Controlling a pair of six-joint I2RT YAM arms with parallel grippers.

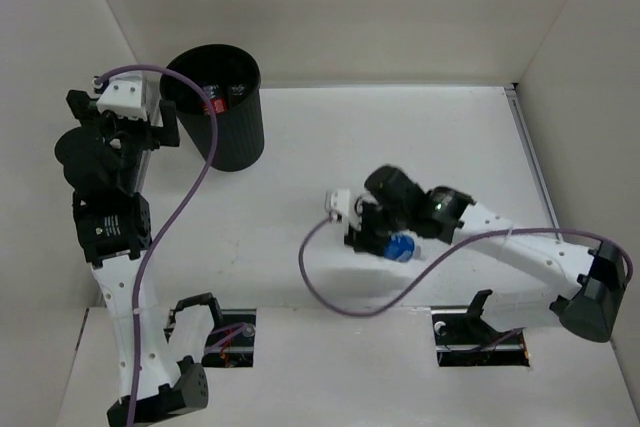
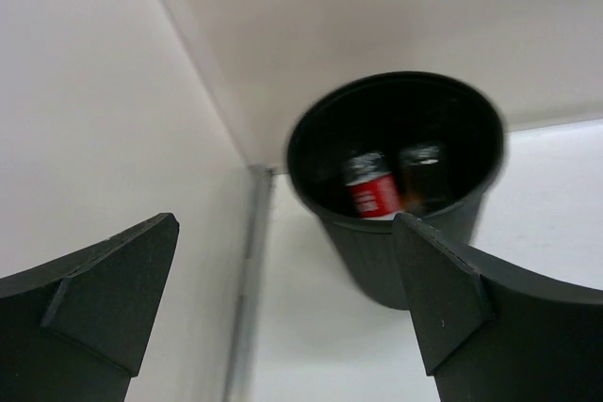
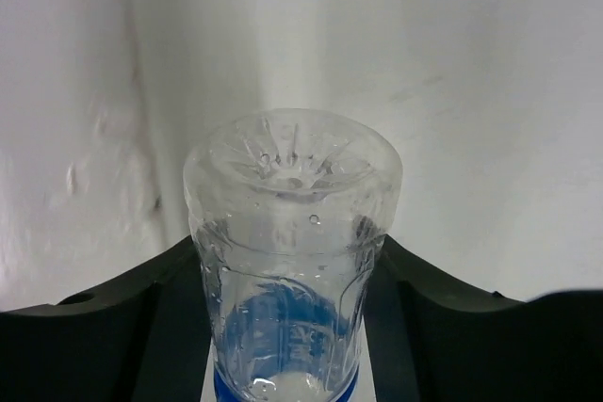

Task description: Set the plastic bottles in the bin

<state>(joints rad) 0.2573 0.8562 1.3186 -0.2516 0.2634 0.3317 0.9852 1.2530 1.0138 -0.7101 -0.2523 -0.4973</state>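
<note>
One plastic bottle, the blue-label bottle [image 3: 292,195], was out on the counter [image 1: 450,137], well apart from the bin [image 1: 238,145], which stood at the far left corner. The right pincer [image 3: 287,265] had its two fingers [image 3: 160,308] pressed against opposite sides of that bottle, around the clear part near the base, with the ribbed base sticking out beyond the fingertips. From the overhead view I could not tell whether the bottle rested on the counter or was clear of it.

The left pincer [image 2: 287,228] hung just beside the bin with its jaws wide apart and nothing between them. Inside the bin lay the red-label bottle [image 2: 372,193], with a darker shape [image 2: 424,168] next to it, too blurred to name.

Several things could have gone wrong from there. The bottle's wall looked thin and smooth, so a light squeeze might have let it slide out during the lift, while a hard one could have buckled it and sprung it loose. With so much of the bottle overhanging the fingers, it might have swung in the grip on a quick carry. The path to the bin crossed most of the counter, and the left arm crowded the rim, so the two arms could have met there. A knock on the rim might also have tipped the bin.
</note>
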